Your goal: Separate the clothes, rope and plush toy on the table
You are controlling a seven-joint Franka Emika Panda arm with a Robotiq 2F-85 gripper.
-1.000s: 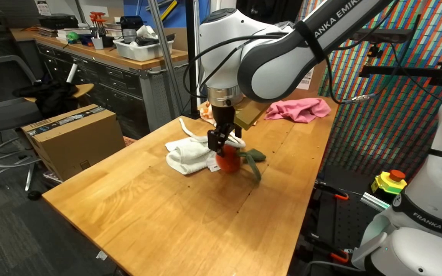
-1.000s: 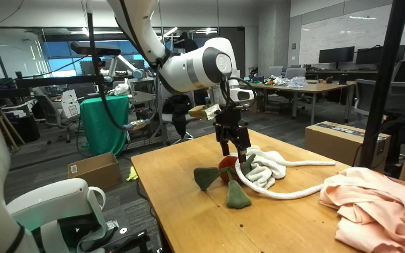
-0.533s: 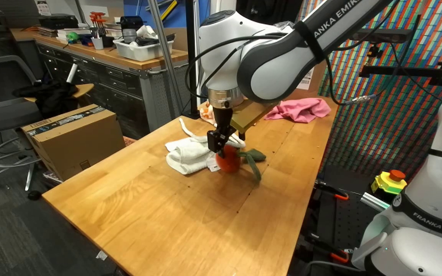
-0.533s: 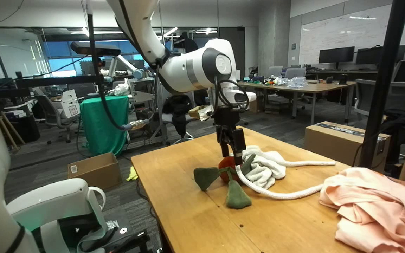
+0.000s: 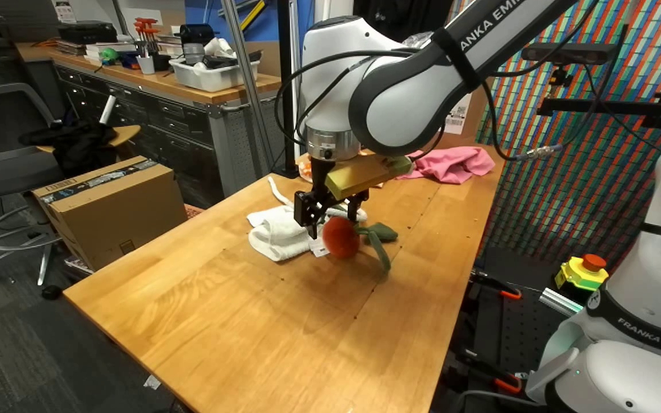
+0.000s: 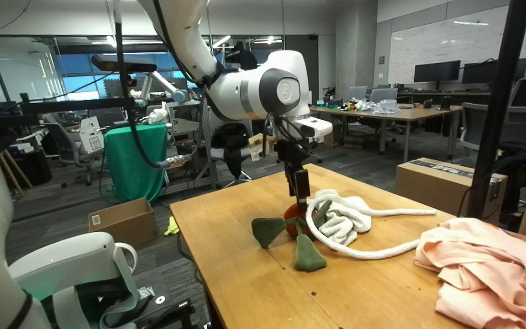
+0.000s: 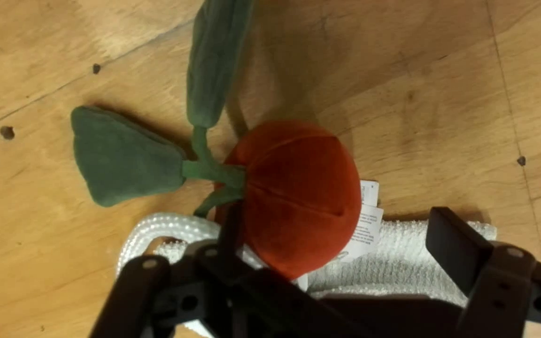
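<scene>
Over the broad surface, the pincer gapes wide, gripping nothing; just beneath it sits the plush toy, likely light and squashy. I'd squeeze its round red body, not the thin stem.

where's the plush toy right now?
In the wrist view, the toy lies on the table with its red body about mid-frame, the white cloth toward its lower right and the rope at its lower left.
</scene>
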